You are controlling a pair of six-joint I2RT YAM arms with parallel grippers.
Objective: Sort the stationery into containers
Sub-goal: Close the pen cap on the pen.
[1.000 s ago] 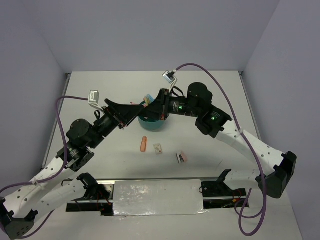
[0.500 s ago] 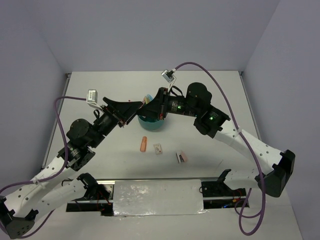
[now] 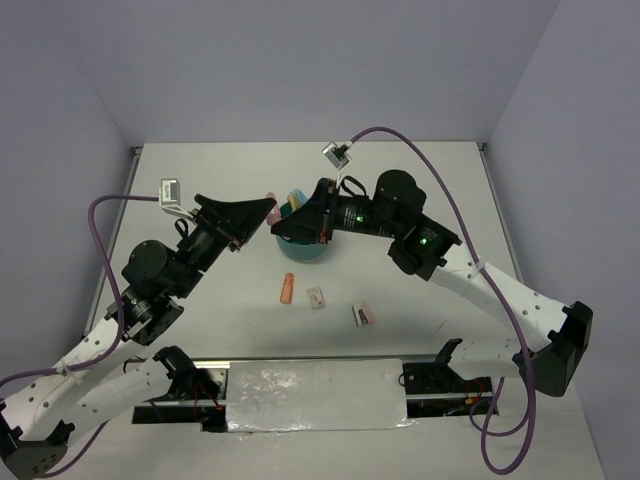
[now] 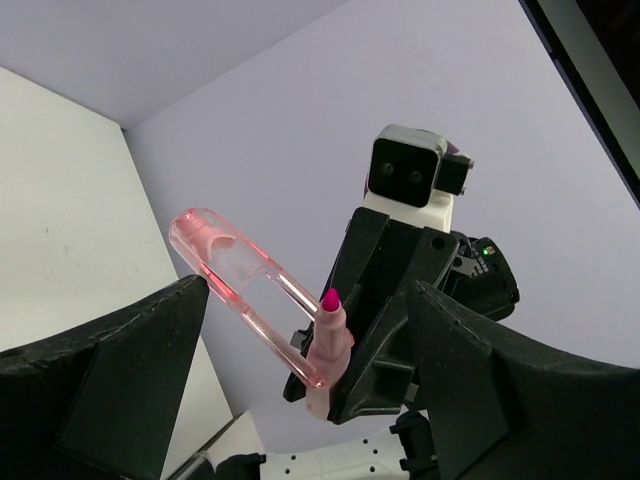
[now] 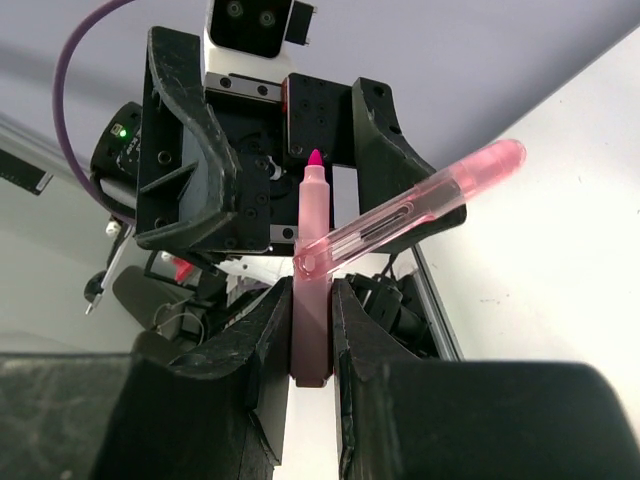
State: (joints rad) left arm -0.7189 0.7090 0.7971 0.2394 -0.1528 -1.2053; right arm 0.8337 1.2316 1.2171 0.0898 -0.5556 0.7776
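Observation:
My right gripper (image 5: 311, 300) is shut on a pink marker (image 5: 312, 240) and holds it about level over the near-left rim of the teal bowl (image 3: 305, 250). The marker's magenta tip is bare. Its clear pink cap (image 5: 415, 212) is off the tip and leans tilted against the barrel. My left gripper (image 4: 305, 300) is open, with its fingers wide on either side of the marker and cap and touching neither. In the top view the left gripper (image 3: 265, 208) is just left of the right gripper (image 3: 283, 226). A light-blue marker (image 3: 296, 197) sticks out of the bowl.
On the table (image 3: 180, 190) in front of the bowl lie an orange marker (image 3: 288, 288), a small white piece (image 3: 317, 298) and a small pink piece (image 3: 362, 315). Both arms meet above the middle of the table.
My left arm has drawn back to the left and up, away from the right gripper. The right gripper has stayed over the bowl with the marker.

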